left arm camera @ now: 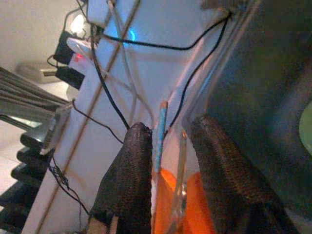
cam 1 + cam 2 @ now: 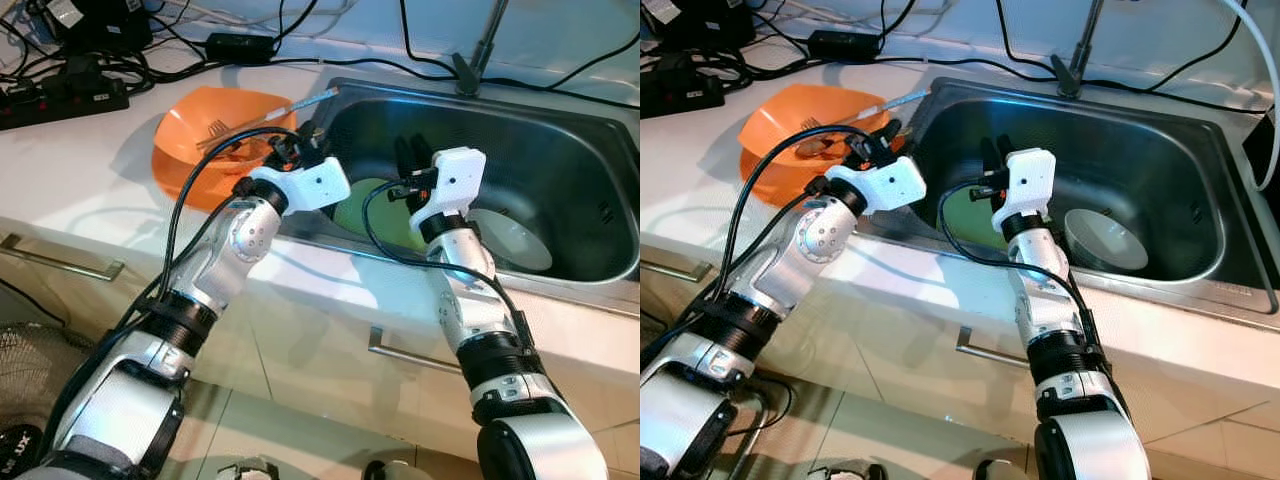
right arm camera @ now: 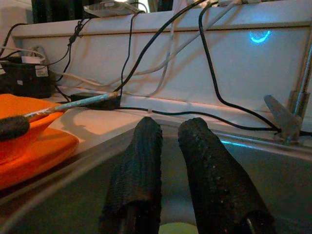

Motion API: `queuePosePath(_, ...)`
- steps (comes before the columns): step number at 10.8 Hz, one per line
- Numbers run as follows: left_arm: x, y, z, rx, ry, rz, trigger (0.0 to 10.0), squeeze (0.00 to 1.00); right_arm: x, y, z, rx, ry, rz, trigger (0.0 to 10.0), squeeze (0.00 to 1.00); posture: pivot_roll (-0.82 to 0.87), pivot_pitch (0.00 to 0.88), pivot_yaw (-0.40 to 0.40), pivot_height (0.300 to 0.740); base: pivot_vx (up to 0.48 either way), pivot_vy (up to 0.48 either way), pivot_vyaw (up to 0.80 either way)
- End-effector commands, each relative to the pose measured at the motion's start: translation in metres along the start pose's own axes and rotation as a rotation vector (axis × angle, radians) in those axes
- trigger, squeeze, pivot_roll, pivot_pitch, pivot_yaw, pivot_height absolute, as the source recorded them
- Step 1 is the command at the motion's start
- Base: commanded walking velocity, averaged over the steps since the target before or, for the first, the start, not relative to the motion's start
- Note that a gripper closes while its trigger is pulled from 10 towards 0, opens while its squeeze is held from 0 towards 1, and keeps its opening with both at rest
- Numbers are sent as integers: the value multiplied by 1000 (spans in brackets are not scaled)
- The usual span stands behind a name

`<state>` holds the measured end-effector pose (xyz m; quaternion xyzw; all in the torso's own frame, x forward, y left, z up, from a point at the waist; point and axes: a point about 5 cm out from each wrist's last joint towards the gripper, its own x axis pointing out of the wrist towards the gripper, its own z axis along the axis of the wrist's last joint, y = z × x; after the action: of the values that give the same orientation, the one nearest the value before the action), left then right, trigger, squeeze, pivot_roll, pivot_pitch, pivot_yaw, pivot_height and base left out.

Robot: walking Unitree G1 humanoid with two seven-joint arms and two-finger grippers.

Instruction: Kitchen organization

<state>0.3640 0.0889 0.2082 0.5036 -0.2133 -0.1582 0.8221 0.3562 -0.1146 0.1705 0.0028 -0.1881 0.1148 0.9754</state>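
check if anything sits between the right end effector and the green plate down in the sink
Nothing visible does. The right end effector hangs well above the green plate down in the sink. The white bowl lies off to its right, clear of the path.

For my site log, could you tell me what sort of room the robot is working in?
Most likely a home kitchen: a stainless steel sink set into a white counter, cabinet drawers with metal handles below, and an orange bowl holding utensils.
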Motion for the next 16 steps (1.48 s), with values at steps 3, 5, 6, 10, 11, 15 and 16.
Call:
queuePosePath(3,-4,-10,-3,39,19,-79,10000,0,-12,-3,-17,30,66,-28,10000,0,116,78,19,740,0,0,0)
queuePosePath(5,0,-8,-11,82,74,-86,10000,0,-11,-2,-17,32,65,-26,10000,0,110,76,19,740,0,0,0)
queuePosePath(6,2,-6,-12,82,81,-79,10000,0,-11,-3,-17,32,64,-27,10000,0,111,74,19,740,0,0,0)
queuePosePath(10,8,6,-16,106,128,-22,10000,0,-11,-3,-17,33,64,-30,10000,0,113,76,20,740,0,0,0)
queuePosePath(11,8,6,-16,107,135,-20,10000,0,-11,-3,-17,33,65,-30,10000,0,113,76,20,740,0,0,0)
queuePosePath(15,7,6,-19,104,156,-20,0,0,-11,-3,-17,34,64,-32,10000,0,113,76,20,740,0,0,0)
queuePosePath(16,7,5,-19,105,158,-25,0,0,-11,-3,-17,33,65,-33,10000,0,115,76,19,740,0,0,0)
